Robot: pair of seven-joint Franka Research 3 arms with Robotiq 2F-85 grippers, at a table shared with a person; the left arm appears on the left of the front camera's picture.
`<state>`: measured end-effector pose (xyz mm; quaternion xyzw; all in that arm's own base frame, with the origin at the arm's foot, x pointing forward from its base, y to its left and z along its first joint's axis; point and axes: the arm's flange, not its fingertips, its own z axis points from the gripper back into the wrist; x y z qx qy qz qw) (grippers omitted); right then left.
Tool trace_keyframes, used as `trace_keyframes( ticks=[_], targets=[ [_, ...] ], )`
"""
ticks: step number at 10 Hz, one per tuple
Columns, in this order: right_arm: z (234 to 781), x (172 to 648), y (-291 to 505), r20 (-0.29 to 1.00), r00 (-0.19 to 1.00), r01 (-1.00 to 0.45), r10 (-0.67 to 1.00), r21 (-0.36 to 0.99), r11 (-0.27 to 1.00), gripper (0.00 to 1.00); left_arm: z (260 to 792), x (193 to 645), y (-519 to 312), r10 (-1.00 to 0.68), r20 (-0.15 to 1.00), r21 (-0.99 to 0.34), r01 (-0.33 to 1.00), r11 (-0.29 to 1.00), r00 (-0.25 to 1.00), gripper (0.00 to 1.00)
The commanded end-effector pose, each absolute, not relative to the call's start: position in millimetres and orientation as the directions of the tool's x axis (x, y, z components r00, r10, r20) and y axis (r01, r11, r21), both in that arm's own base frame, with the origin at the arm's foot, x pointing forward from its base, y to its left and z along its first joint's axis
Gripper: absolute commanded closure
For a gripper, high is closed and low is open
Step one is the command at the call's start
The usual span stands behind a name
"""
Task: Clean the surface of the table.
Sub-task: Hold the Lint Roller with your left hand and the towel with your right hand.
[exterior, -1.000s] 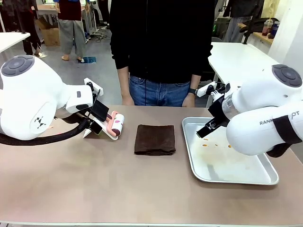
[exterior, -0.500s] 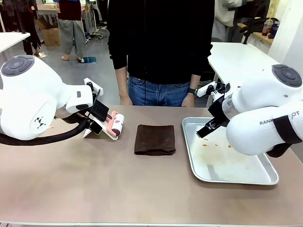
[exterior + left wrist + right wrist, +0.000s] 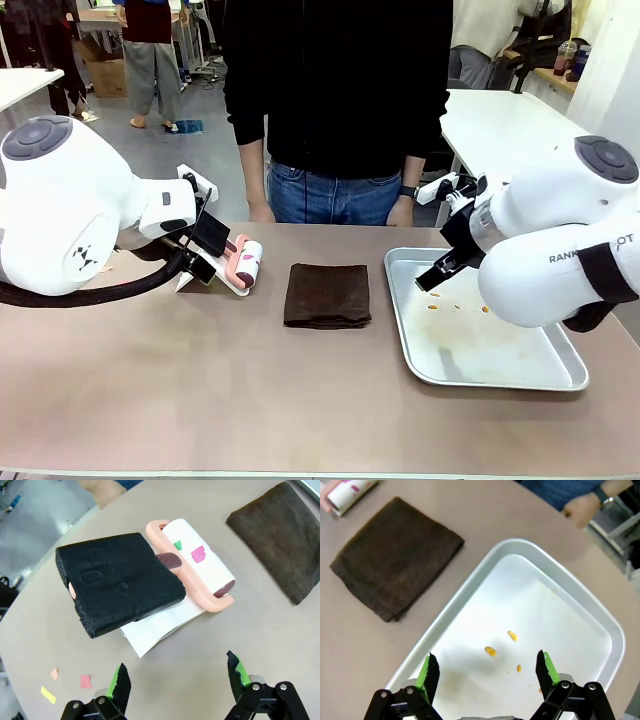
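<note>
The table [image 3: 250, 400] is seen spread across the whole front view, its taupe top lying beneath both grippers. Small coloured paper scraps [image 3: 86, 681] are scattered on it just beside one fingertip of the left gripper [image 3: 178, 675]. Straight ahead of that gripper's fingers a white stand [image 3: 155, 627] is placed. On it a lint roller [image 3: 200, 560] with a pink frame is rested, with bits of coloured paper stuck to its white roll. A black block [image 3: 120, 582] is laid over the roller's handle, so the handle is mostly hidden.

Beyond the roller and off to one side, a folded brown cloth [image 3: 327, 295] is placed between the two grippers, apart from both. A metal tray [image 3: 500, 350] is set directly under the right gripper [image 3: 487, 667], near the cloth but not touching it. A few orange crumbs [image 3: 490, 651] are seen on its floor, just ahead of the fingertips. A person [image 3: 340, 90] is stood at the far edge, and a hand [image 3: 582, 510] with a wristwatch is held by the table's rim beyond the tray.

The left gripper is held low and tilted down towards the roller, its jaws spread wide with nothing between them. The right gripper is hung above the tray and pointed down, its jaws likewise parted and empty.
</note>
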<state>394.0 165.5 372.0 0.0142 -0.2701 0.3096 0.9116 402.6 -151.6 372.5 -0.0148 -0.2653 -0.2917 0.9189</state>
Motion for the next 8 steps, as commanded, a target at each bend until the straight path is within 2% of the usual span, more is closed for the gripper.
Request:
trace_keyframes(
  ticks=[1, 3, 5, 7, 8],
  targets=[
    [407.8, 389.7, 156.0, 0.500, 0.756, -0.472, 0.423, -0.032, 0.881, 0.00, 408.0, 391.1, -131.8, -0.497, 0.490, 0.013, 0.564, 0.825, 0.716, 0.00],
    [449.8, 370.6, 131.8, 0.493, 0.831, -0.391, 0.257, 0.190, 0.900, 0.00, 458.3, 366.5, -85.0, -0.433, 0.501, -0.088, 0.542, 0.836, 0.749, 0.00],
    [464.1, 342.1, 109.3, 0.449, 0.876, -0.359, 0.175, 0.367, 0.858, 0.00, 476.9, 346.7, -40.0, -0.419, 0.510, -0.122, 0.545, 0.829, 0.751, 0.00],
    [472.5, 307.6, 70.5, 0.466, 0.885, -0.284, 0.003, 0.534, 0.797, 0.00, 480.2, 333.9, 24.4, -0.327, 0.563, -0.313, 0.562, 0.766, 0.759, 0.00],
    [471.0, 292.8, 45.3, 0.449, 0.890, -0.244, -0.082, 0.619, 0.747, 0.00, 476.8, 327.8, 71.2, -0.224, 0.606, -0.432, 0.552, 0.713, 0.764, 0.00]
  ],
)
